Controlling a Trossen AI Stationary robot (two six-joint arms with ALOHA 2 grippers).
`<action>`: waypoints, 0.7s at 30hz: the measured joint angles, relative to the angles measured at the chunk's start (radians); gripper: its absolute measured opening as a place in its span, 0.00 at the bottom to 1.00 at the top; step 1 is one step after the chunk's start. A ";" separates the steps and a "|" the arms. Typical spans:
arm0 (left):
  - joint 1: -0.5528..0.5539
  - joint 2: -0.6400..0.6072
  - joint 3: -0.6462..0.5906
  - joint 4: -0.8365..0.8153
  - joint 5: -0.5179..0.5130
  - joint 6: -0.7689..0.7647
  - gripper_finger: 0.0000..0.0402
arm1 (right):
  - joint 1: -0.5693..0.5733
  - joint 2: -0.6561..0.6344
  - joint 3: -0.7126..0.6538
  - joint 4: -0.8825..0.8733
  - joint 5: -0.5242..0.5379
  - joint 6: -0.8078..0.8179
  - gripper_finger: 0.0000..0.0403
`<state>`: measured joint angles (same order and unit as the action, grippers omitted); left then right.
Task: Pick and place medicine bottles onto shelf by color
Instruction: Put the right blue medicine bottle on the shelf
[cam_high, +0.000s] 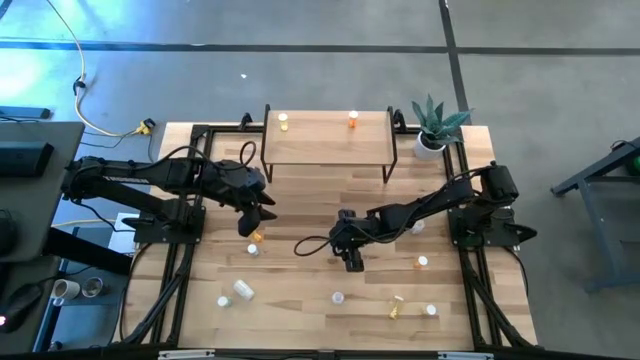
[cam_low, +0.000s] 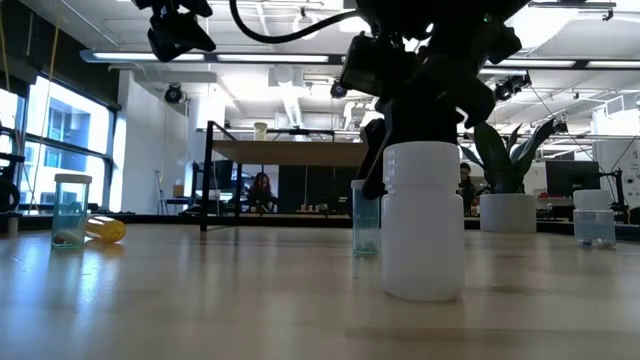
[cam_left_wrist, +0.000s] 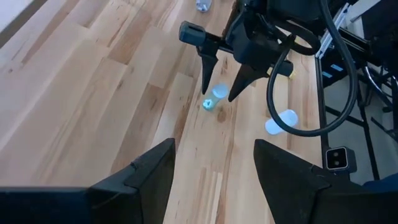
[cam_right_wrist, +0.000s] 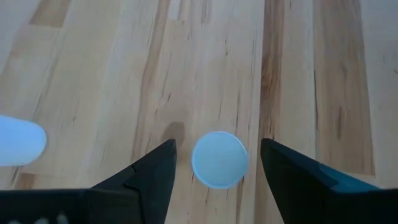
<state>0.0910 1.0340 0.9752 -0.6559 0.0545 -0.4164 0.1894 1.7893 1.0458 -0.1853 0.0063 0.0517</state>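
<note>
The shelf (cam_high: 325, 150) stands at the table's far edge with a yellow bottle (cam_high: 283, 121) and an orange bottle (cam_high: 352, 120) on its board. My right gripper (cam_high: 352, 262) is open at mid-table, pointing down. Its fingers stand on either side of a pale green/clear bottle (cam_right_wrist: 219, 158) that stands upright on the table, and they do not touch it. This bottle also shows in the left wrist view (cam_left_wrist: 218, 93) and the low view (cam_low: 366, 215). My left gripper (cam_high: 255, 218) is open and empty, above the table left of centre.
Loose bottles lie over the near half of the table: an orange one (cam_high: 257, 236), white ones (cam_high: 243, 290) (cam_high: 338, 297) (cam_high: 418, 227), a yellow one lying down (cam_high: 397, 308). A potted plant (cam_high: 435, 125) stands at the far right, beside the shelf.
</note>
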 joint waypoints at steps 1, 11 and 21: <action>0.000 0.000 0.000 0.000 -0.003 0.000 0.52 | 0.000 0.000 0.000 -0.001 0.000 0.000 0.54; 0.000 0.000 0.000 -0.005 -0.019 0.017 0.52 | 0.000 -0.001 0.000 -0.008 -0.011 0.022 0.37; 0.000 0.000 0.000 -0.015 -0.137 0.034 0.52 | 0.000 -0.002 0.000 -0.008 -0.014 0.045 0.29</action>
<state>0.0910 1.0340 0.9752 -0.6705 -0.0828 -0.3828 0.1895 1.7878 1.0458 -0.1936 -0.0078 0.0971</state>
